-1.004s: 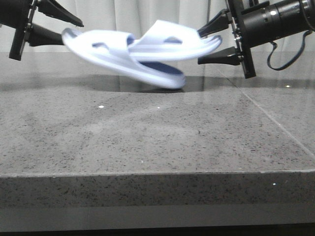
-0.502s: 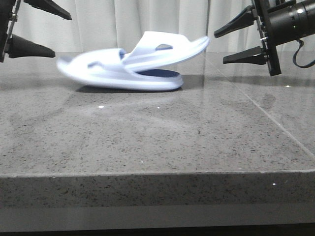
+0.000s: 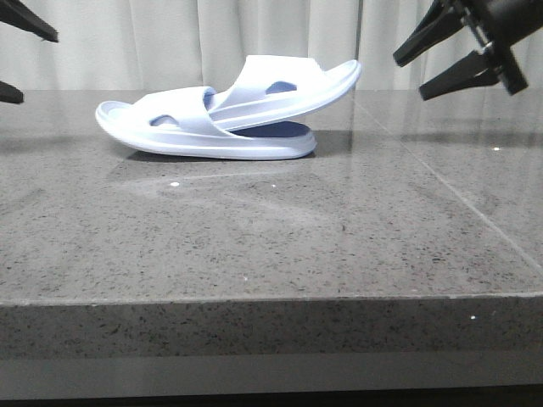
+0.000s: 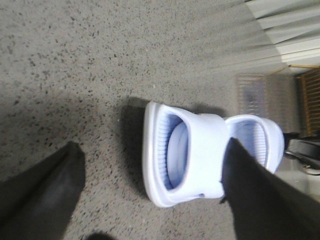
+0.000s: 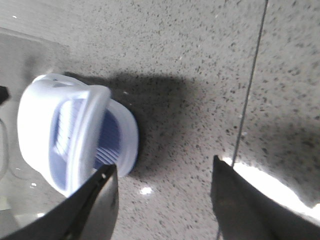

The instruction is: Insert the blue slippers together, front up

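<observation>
The blue slippers (image 3: 225,114) sit nested on the table (image 3: 271,229), upper one tilted; left gripper (image 3: 17,55) and right gripper (image 3: 437,64) hover spread, empty

- No text, label, brand, number or sign can be read in any view.
- The blue slippers (image 3: 227,114) show plain pale foam, with no readable mark on strap or sole.
- The stone table (image 3: 271,246) around the blue slippers carries only speckles and a straight seam.
</observation>
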